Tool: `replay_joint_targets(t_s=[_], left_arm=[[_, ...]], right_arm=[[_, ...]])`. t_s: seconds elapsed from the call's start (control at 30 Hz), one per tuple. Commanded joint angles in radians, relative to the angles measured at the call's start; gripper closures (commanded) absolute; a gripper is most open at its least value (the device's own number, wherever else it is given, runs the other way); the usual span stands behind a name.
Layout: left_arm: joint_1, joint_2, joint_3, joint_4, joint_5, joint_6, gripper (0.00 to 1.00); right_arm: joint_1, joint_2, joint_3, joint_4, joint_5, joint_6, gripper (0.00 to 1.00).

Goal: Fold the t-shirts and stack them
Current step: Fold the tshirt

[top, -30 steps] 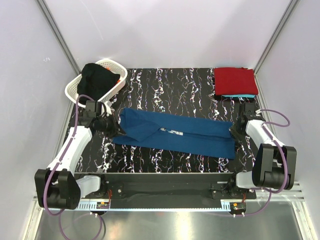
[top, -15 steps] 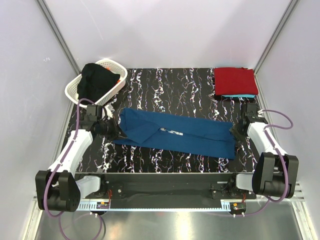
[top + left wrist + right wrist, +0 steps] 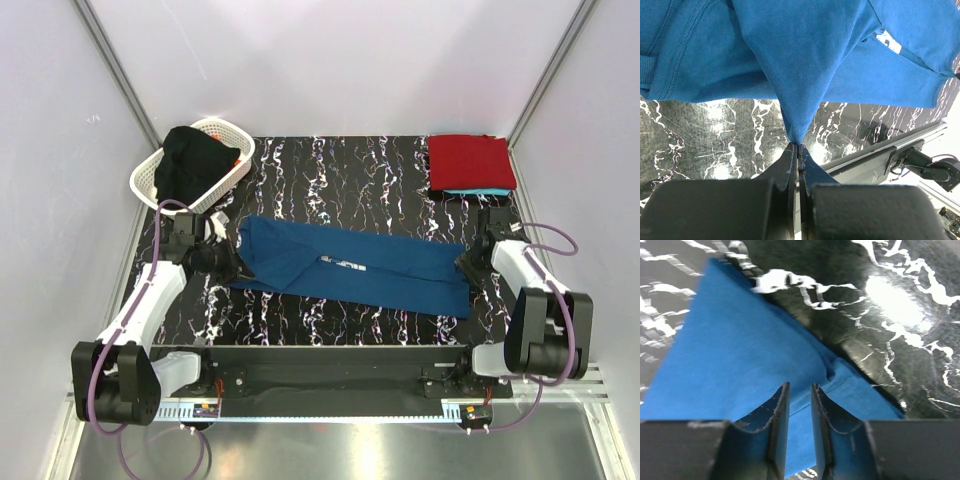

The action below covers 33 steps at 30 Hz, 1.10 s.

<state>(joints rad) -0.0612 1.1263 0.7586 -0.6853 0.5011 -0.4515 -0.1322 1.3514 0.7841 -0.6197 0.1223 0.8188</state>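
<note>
A blue t-shirt (image 3: 350, 265), folded into a long strip with a small white print, lies across the middle of the table. My left gripper (image 3: 232, 262) is at its left end, shut on a pinched fold of the blue cloth (image 3: 805, 60), which rises in a peak from the closed fingertips (image 3: 799, 146). My right gripper (image 3: 465, 262) hovers over the shirt's right end, open, with a narrow gap between its fingers (image 3: 800, 386) and blue cloth (image 3: 740, 350) lying flat beneath. A folded red t-shirt (image 3: 470, 160) rests on a turquoise one (image 3: 480, 191) at the back right.
A white lattice basket (image 3: 150, 175) stands at the back left with a black garment (image 3: 195, 160) heaped in it. The black marbled table (image 3: 340, 170) is walled by white panels on three sides. The arms' base rail (image 3: 330, 365) runs along the near edge.
My right gripper has opened and let go of the blue shirt's right end. My left gripper stays shut on the left end, shifted only slightly.
</note>
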Motion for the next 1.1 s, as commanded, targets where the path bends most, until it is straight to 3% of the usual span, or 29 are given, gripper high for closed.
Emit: replay_joint_targets(t_s=[0.0,0.3,0.63,0.87,1.0,1.07], left_arm=[[0.004,-0.016,0.010,0.032,0.034,0.022,1.00],[0.003,-0.020,-0.007,0.059,0.034,0.031,1.00],[0.003,-0.029,-0.038,0.096,0.047,0.034,1.00],[0.004,-0.031,-0.041,0.099,0.050,0.037,1.00],[0.004,-0.033,-0.051,0.102,0.045,0.037,1.00],[0.004,-0.033,-0.051,0.101,0.044,0.037,1.00]], right_arm=[[-0.006,0.052,0.050,-0.017,0.080,0.016,0.68],[-0.006,0.167,0.205,0.040,0.040,-0.138,0.67],[-0.007,0.262,0.228,0.029,0.054,0.035,0.66],[-0.007,0.390,0.283,0.020,0.076,0.066,0.70],[-0.007,0.427,0.308,0.021,0.091,0.059,0.98],[-0.007,0.408,0.305,0.028,0.102,0.052,1.00]])
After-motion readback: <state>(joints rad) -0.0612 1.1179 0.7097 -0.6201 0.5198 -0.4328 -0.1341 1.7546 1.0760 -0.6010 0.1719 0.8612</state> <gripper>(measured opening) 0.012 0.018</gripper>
